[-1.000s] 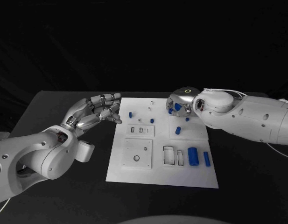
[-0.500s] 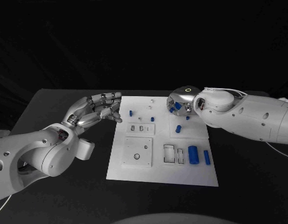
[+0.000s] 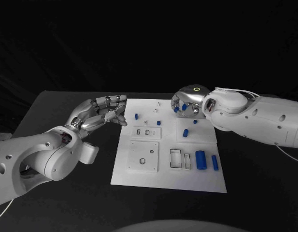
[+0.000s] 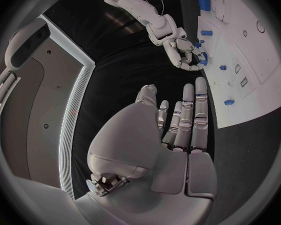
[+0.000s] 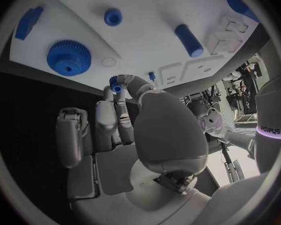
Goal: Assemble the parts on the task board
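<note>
The task board point(image 3: 168, 166) lies lengthwise away from the robot on the black worktop point(image 3: 58, 116). Over the last second the right robot hand point(image 3: 188, 103) has risen slightly above the board's far end, pinching a small blue part point(image 5: 116, 86) in its fingertips, so a placement looks next. The left robot hand point(image 3: 101, 114) still hovers beside the board's left edge, fingers apart, holding nothing.

Black table point(image 3: 58, 116) under white plate; black backdrop behind.
</note>
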You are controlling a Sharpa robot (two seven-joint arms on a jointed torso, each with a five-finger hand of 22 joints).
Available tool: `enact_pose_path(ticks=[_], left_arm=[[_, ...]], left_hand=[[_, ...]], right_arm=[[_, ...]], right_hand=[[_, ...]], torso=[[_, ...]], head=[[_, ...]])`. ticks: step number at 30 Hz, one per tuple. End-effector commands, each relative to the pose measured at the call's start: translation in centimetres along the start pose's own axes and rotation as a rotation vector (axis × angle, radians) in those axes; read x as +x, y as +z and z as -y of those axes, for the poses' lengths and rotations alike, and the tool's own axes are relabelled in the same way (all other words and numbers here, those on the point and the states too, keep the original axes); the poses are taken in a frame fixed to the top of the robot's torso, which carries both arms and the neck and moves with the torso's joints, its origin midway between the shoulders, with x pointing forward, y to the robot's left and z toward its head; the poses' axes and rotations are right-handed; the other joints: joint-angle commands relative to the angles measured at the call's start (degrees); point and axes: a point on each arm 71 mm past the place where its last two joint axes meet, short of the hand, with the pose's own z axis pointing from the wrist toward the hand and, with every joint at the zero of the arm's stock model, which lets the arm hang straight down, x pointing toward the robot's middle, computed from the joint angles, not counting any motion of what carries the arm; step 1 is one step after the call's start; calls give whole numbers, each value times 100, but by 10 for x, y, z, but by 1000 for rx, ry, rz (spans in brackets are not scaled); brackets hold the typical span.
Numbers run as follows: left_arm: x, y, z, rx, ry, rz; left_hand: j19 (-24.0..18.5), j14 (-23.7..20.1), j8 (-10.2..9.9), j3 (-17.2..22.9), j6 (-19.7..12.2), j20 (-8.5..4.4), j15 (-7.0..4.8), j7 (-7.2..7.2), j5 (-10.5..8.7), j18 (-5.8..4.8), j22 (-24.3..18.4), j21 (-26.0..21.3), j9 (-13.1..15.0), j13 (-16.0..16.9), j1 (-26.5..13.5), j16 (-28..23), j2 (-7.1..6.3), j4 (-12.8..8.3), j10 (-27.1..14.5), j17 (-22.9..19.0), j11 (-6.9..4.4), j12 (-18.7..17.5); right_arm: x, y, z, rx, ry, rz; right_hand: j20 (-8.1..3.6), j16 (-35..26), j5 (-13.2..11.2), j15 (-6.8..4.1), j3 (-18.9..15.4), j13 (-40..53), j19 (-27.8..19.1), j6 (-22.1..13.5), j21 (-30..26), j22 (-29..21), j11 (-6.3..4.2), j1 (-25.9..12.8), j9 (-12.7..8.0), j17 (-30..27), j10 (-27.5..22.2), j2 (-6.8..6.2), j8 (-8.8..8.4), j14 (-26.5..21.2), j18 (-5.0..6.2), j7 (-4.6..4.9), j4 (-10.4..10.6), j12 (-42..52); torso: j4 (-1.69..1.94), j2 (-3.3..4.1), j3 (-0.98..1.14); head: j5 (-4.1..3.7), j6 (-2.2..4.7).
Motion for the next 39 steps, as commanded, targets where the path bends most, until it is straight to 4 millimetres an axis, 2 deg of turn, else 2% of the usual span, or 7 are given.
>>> enact_pose_path(ticks=[1, 13, 22, 24, 29, 35, 39], left_arm=[[2, 1, 1, 4, -3, -19], [5, 1, 1, -2, -5, -23], [9, 2, 2, -1, -11, -37], [10, 2, 2, -1, -12, -39], [10, 2, 2, -3, -13, -41], [10, 3, 3, 2, -5, -45], [11, 4, 2, 2, -3, -48]], left_hand=[[-26, -41, 22, 0, 28, 3, -8, 16, 34, 38, -1, -12, 8, -6, 39, 32, 6, -3, -13, -6, 12, 25], [-37, -52, 33, 6, 40, 5, -5, 21, 35, 37, -1, -14, 9, -11, 52, 27, 13, -5, -13, -15, 14, 33], [-49, -61, 39, 2, 43, 7, -2, 24, 35, 36, -3, -20, 8, -16, 57, 23, 6, -5, -14, -23, 16, 39], [-53, -63, 39, 1, 38, 8, -1, 24, 36, 35, -4, -21, 8, -17, 57, 23, 3, -5, -14, -25, 17, 40], [-59, -66, 45, -2, 48, 9, 1, 27, 38, 34, -5, -24, 8, -19, 57, 22, 1, -4, -14, -28, 20, 43], [-68, -69, 52, -4, 57, 11, 4, 34, 40, 33, -7, -28, 9, -23, 56, 21, 0, -1, -14, -33, 23, 48], [-68, -69, 52, -4, 57, 11, 4, 34, 40, 33, -7, -28, 9, -23, 56, 21, 0, -1, -14, -33, 23, 48]], right_arm=[[-9, 9, -5, -9, 34, 14], [-19, 47, -17, 8, 36, -59], [-21, 70, -26, 35, 29, -56], [-21, 72, -26, 42, 26, -53], [-18, 76, -27, 57, 23, -60], [-16, 78, -28, 73, 19, -74], [-16, 78, -27, 83, 14, -77]], right_hand=[[-3, -5, -33, -6, -8, 63, 43, 4, 12, 791, -180, 46, 11, 18, 209, 100, 9, 34, -30, 13, -16, -21], [6, -25, -97, 10, 29, 28, 34, -88, 0, 788, -156, 49, 58, -3, 191, 117, -62, 27, -28, 18, -13, -136], [14, -38, -104, 20, 54, 20, 24, -129, -8, 782, -144, 67, 62, -21, 214, 118, -108, 16, -26, 32, -27, -174], [18, -41, -101, 25, 66, 17, 20, -136, -11, 780, -132, 78, 63, -25, 223, 117, -123, 13, -25, 39, -38, -187], [22, -56, -97, 30, 84, 13, 5, -146, -21, 768, -125, 96, 64, -56, 225, 116, -143, -3, -20, 49, -54, -208], [32, -86, -107, 43, 104, 6, -22, -171, -39, 747, -107, 106, 61, -110, 220, 112, -183, -35, -13, 61, -66, -247], [39, -100, -105, 50, 121, 1, -33, -181, -47, 740, -99, 121, 59, -133, 214, 106, -207, -52, -10, 69, -83, -274]], torso=[[2, 5, -4], [89, 15, 4], [108, 18, 16], [122, 21, 17], [116, 18, 14], [111, 16, 5], [129, 11, 9]], head=[[-12, -13], [-65, -60], [-104, -92], [-123, -79], [-121, -88], [-170, -43], [-183, -52]])
